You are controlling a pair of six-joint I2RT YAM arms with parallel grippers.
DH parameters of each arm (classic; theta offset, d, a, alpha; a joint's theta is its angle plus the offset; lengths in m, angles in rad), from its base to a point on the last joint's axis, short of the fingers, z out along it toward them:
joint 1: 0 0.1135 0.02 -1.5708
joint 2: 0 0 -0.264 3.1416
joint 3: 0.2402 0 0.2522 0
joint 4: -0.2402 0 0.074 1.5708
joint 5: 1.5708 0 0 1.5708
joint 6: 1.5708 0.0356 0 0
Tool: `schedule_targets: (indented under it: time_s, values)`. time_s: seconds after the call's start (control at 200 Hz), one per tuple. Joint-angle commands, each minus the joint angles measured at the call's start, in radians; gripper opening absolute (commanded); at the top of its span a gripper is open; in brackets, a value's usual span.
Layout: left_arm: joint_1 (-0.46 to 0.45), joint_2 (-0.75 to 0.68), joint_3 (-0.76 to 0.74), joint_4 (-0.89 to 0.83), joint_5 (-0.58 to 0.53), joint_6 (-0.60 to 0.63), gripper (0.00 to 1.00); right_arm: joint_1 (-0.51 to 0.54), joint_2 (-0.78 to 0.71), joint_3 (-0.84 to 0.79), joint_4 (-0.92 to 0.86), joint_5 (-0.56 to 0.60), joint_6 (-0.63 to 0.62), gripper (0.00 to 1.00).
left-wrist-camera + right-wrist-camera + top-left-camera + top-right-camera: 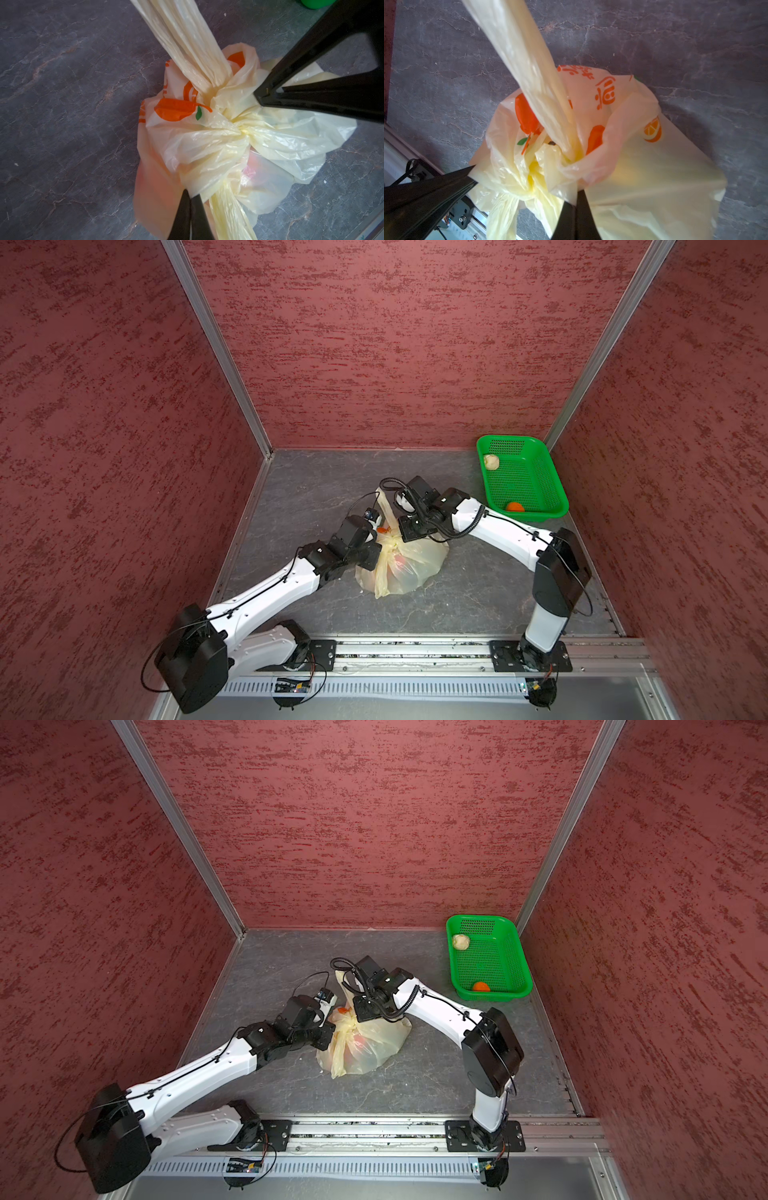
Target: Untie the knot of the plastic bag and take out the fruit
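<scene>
Stock on the bench (457, 605), 1 bench:
- 1 plastic bag (409, 562), pale yellow
- 1 knot (234, 122)
- 1 basket (540, 472), green mesh
- 2 fruit in the basket: 1 cream lumpy piece (491, 461), 1 orange (515, 507)
- 1 reddish shape (401, 562) showing through the bag; any more cannot be told
- 2 arms: left arm (270, 589), right arm (498, 531)
- 2 claws: left claw (192, 194), right claw (576, 197)

1. Both top views sit high above the base rail (415, 649), looking steeply down toward the back wall (395, 344); they share the whole tabletop (316, 489).
2. Both wrist views look down, close, sharing the plastic bag (207, 145) from opposite sides.
</scene>
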Motion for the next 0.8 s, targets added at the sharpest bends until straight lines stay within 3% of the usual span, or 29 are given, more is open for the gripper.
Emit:
schedule_targets:
  time_s: [0.0,0.165,0.406,0.521,0.791]
  values:
    - [0.038,-0.039,-0.015,0.033,0.023,-0.026,0.0,-0.048,-0.115,-0.075,-0.002,0.072,0.04,0.0]
    - [0.129,-0.056,-0.042,0.054,0.104,-0.066,0.0,-0.175,-0.311,-0.284,0.03,0.085,0.101,0.0]
    - [0.19,-0.062,-0.083,0.093,0.182,-0.111,0.0,-0.389,-0.554,-0.517,0.051,0.08,0.184,0.0]
    - [0.208,-0.058,-0.103,0.109,0.204,-0.132,0.0,-0.456,-0.611,-0.591,0.055,0.075,0.221,0.0]
    - [0.269,-0.047,-0.147,0.155,0.28,-0.188,0.0,-0.485,-0.615,-0.61,0.028,0.093,0.228,0.0]
